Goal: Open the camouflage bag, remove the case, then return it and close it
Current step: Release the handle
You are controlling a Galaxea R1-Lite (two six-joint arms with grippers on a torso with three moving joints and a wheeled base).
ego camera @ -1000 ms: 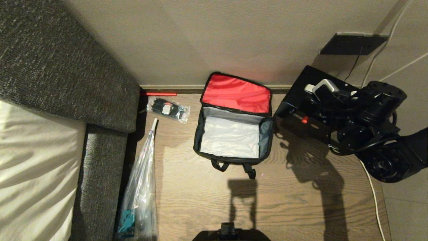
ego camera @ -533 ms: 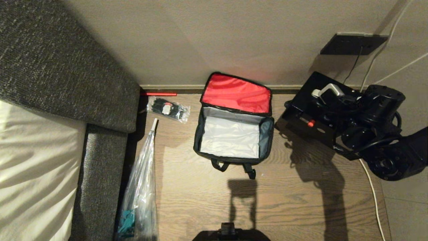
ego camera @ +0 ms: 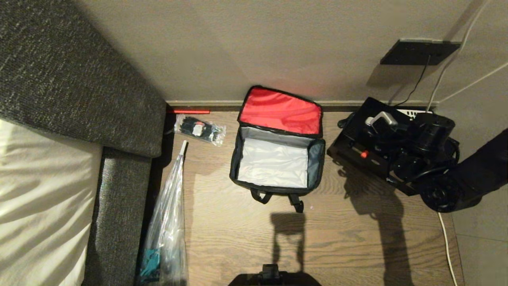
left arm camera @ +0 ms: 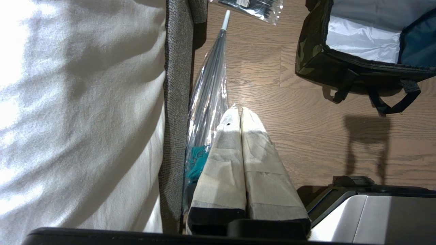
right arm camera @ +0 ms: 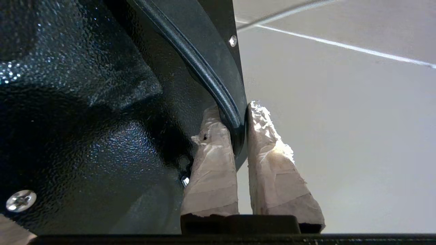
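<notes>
The camouflage bag (ego camera: 317, 163) lies open on the wood floor by the wall. Its red-lined lid (ego camera: 280, 111) leans back and its silver inside holds nothing. The left wrist view shows its camouflage side (left arm camera: 313, 58) and black straps. The black case (ego camera: 355, 133) hangs tilted to the right of the bag, close to the wall. My right gripper (ego camera: 379, 119) is shut on the case's rim (right arm camera: 235, 85), one taped finger on each side. My left gripper (left arm camera: 238, 110) is shut and empty, parked low beside the grey bed edge.
A clear packet of black items (ego camera: 199, 129) and a red rod (ego camera: 188, 111) lie left of the bag. An umbrella in a clear sleeve (ego camera: 170, 222) lies along the grey upholstered bed frame (ego camera: 119, 190). A black wall plate (ego camera: 418, 51) and a white cable (ego camera: 444, 238) are at the right.
My right arm has carried the case downward toward the floor near the wall, still gripped. The bag and the left arm have not moved.
</notes>
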